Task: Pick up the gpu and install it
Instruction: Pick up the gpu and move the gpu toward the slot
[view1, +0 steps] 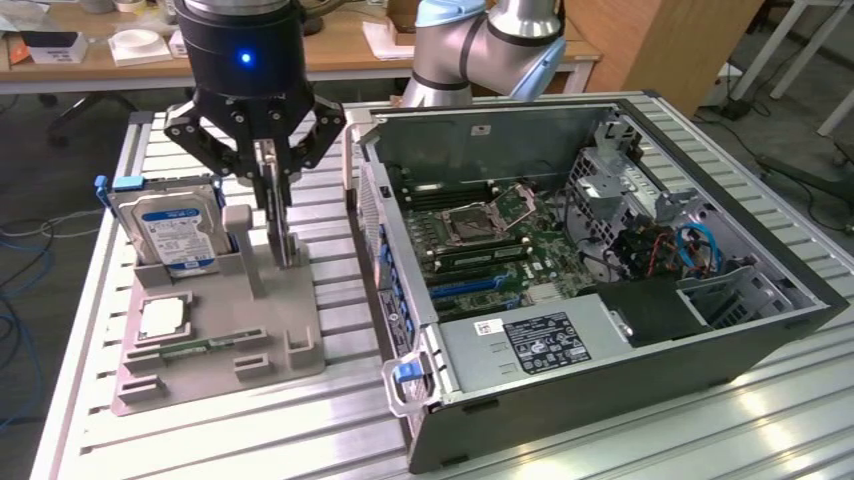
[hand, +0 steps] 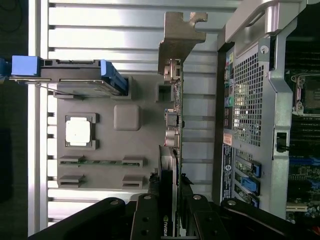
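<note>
The gpu (view1: 282, 235) stands on edge, upright, with its lower edge at the grey holder (view1: 220, 350). In the wrist view the gpu (hand: 176, 115) shows edge-on, its silver end bracket (hand: 181, 37) pointing away from the fingers. My gripper (view1: 272, 165) hangs straight above the holder with its black fingers (view1: 310, 135) pressed on either side of the card's upper edge. In the wrist view the gripper (hand: 170, 187) is shut on the card, one finger (hand: 150, 210) on each face.
The holder also carries a blue-labelled hard drive (view1: 171, 232), a CPU (view1: 163, 316) and a RAM stick (view1: 200, 345). On the exterior view's right lies the open computer case (view1: 747, 330), motherboard (view1: 494, 240) exposed, its rear panel (hand: 250, 100) close beside the card.
</note>
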